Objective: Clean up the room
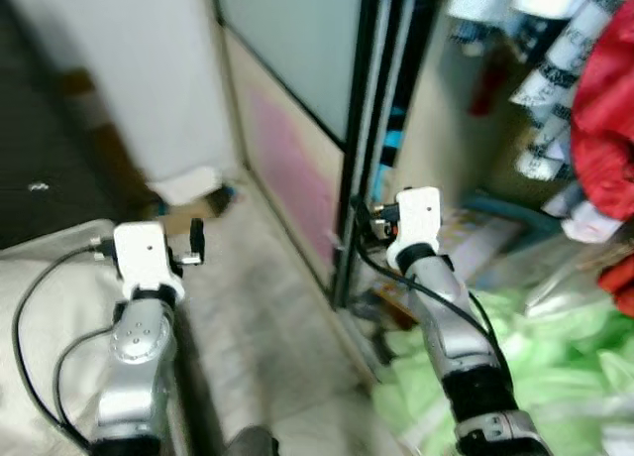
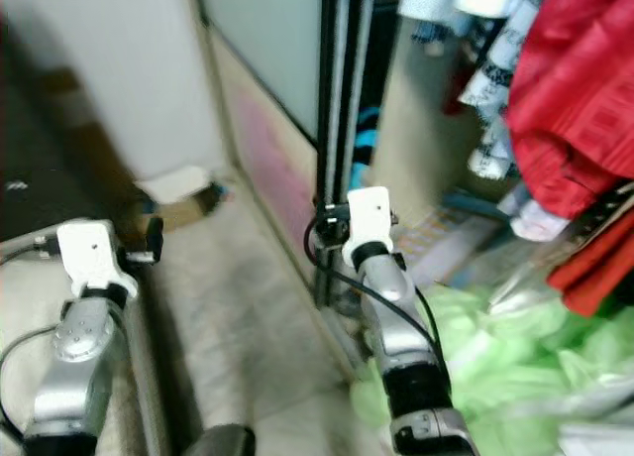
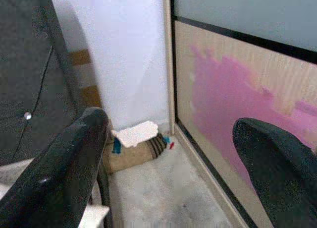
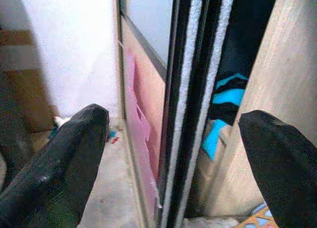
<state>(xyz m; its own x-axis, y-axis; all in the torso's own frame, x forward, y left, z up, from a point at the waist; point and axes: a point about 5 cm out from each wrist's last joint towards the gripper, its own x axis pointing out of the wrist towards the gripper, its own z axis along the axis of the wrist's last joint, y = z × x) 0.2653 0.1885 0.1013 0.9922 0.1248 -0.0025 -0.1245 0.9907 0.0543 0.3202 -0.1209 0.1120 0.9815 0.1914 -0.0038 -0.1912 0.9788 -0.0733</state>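
1. Clearly both arms are raised with nothing held: the left gripper [image 3: 168, 173] and the right gripper [image 4: 173, 173] each have fingers spread apart.
2. A small bundle [image 3: 136, 147] lies in the corner by the wall, near the sliding door [image 1: 292, 169]; green cloth [image 1: 535, 377] heaps beside the right arm.
3. Judged best: pick one target, square up, descend slowly, avoid the door frame.
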